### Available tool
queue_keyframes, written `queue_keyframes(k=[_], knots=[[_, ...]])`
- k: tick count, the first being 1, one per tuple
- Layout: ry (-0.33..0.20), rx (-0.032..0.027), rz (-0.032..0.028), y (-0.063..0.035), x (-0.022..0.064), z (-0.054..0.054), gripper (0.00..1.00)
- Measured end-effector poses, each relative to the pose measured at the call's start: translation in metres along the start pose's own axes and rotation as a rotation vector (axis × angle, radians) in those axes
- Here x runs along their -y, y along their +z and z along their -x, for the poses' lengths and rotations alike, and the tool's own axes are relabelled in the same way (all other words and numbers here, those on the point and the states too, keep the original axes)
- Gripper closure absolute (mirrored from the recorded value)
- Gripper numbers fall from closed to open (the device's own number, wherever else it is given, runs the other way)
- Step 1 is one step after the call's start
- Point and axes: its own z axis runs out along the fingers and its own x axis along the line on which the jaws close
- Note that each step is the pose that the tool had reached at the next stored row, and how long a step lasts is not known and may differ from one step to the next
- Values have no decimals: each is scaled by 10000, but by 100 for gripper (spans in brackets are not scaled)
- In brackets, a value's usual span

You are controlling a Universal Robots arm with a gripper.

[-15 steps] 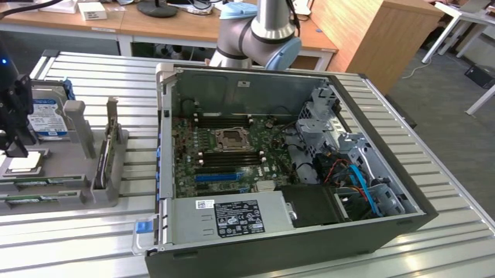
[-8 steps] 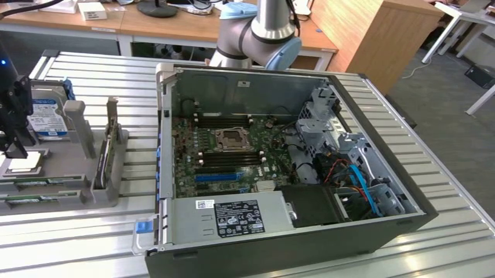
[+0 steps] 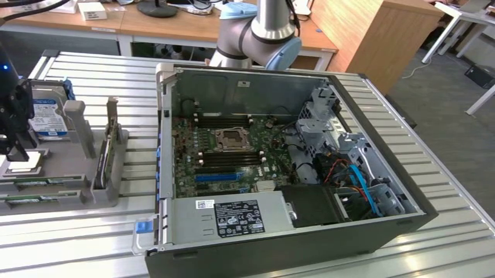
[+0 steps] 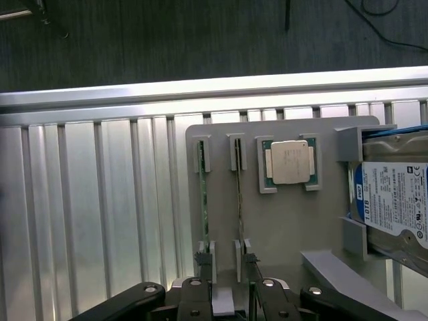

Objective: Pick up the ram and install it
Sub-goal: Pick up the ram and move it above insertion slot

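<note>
Two ram sticks stand on edge in slots of a grey fixture point(image 4: 294, 234): one ram point(image 4: 202, 200) and a second ram point(image 4: 239, 200) beside it. In the exterior view they show as green strips point(image 3: 35, 185) at the fixture's near left. My gripper point(image 4: 227, 301) hovers above one end of the two sticks, open and holding nothing. Its dark body point(image 3: 14, 152) hangs at the exterior view's far left, over the fixture. The open computer case point(image 3: 166, 116) lies in the middle of the table with its motherboard point(image 3: 232, 156) exposed.
On the fixture also sit a processor chip point(image 4: 289, 162), a silver hard drive point(image 4: 394, 200) and an upright card with a metal bracket point(image 3: 104, 156). The arm's base point(image 3: 259, 40) rises behind the case. The table is ribbed aluminium point(image 4: 100, 221).
</note>
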Motion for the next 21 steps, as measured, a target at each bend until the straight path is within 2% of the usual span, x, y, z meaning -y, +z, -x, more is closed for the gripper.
queue_keyframes(k=[13, 21], knots=[[0, 6, -2, 8, 4, -39, 69], [0, 5, -2, 121, 5, -40, 69]])
